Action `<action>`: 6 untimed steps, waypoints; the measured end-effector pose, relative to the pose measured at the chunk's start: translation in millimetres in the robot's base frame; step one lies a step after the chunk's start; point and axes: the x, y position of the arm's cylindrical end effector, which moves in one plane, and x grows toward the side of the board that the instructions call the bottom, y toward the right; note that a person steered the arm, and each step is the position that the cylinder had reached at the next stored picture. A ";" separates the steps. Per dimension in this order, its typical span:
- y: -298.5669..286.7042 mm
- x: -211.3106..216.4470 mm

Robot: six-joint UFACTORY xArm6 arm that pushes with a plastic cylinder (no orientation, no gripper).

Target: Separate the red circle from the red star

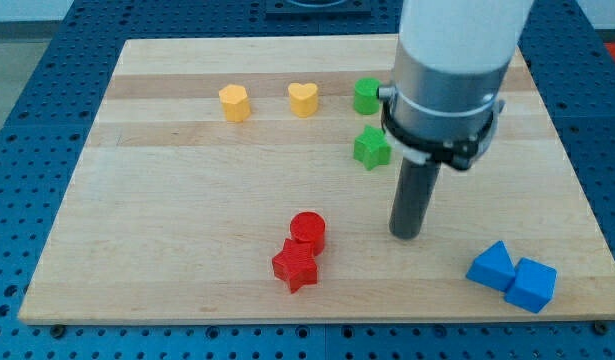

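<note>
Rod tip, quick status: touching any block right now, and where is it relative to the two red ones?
My tip: touching nothing, resting on bare board to the view's right of the red circle and red star, which sit against each other.

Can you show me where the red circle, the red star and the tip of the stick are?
red circle (308,229), camera view, on its flat top.
red star (295,267), camera view, on the middle of its top.
my tip (405,236), camera view, at the rod's very end.

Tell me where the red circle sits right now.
The red circle lies low on the board, slightly left of the view's centre, touching the red star just below it; my tip stands apart to its right.
</note>
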 end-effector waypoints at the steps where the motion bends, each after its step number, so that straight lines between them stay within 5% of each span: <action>1: -1.8 23.4; 6: -120.7 -7.2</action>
